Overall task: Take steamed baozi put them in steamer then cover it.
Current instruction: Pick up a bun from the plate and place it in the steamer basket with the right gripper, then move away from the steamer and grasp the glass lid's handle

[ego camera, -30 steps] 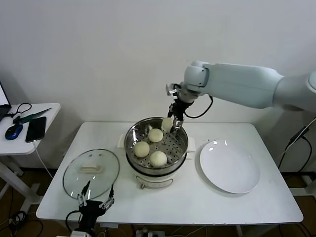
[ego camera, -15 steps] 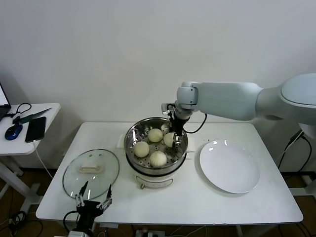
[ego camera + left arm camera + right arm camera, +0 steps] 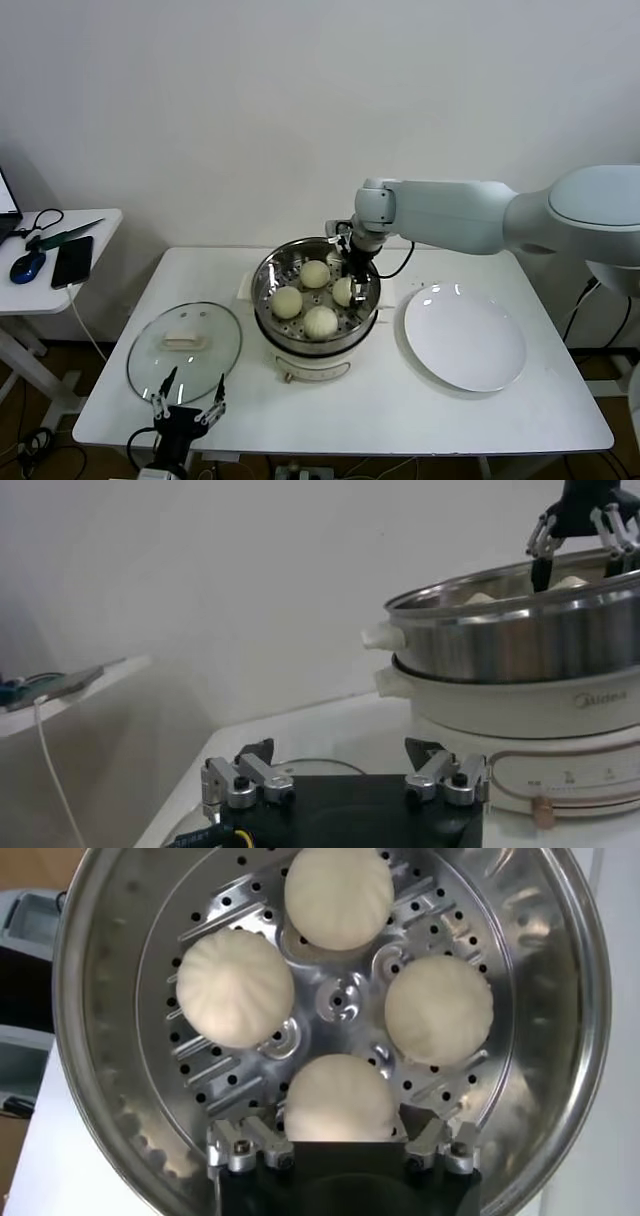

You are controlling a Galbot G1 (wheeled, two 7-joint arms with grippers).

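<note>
Four baozi (image 3: 338, 896) sit in our steamer (image 3: 272, 262), right gripper (image 3: 339, 1148) open around one (soft, dentable), so next we lift the fragile glass cover (image 3: 185, 352) by its handle (image 3: 181, 343).

four baozi (image 3: 338, 895), one steamer (image 3: 560, 968), one cover (image 3: 184, 351), one plate (image 3: 465, 340)

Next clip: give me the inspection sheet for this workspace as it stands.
Surface: white table, clean.
Job's things: four baozi in the steamer; glass cover flat on the table, robot's left of it.
Clutter: empty white plate.
Grippers: right gripper inside the steamer, fingers astride a bun, not clamped; left gripper open at the table's near edge.
Cables: black cable by the right wrist.
Surroundings: side table with phone, mouse.
</note>
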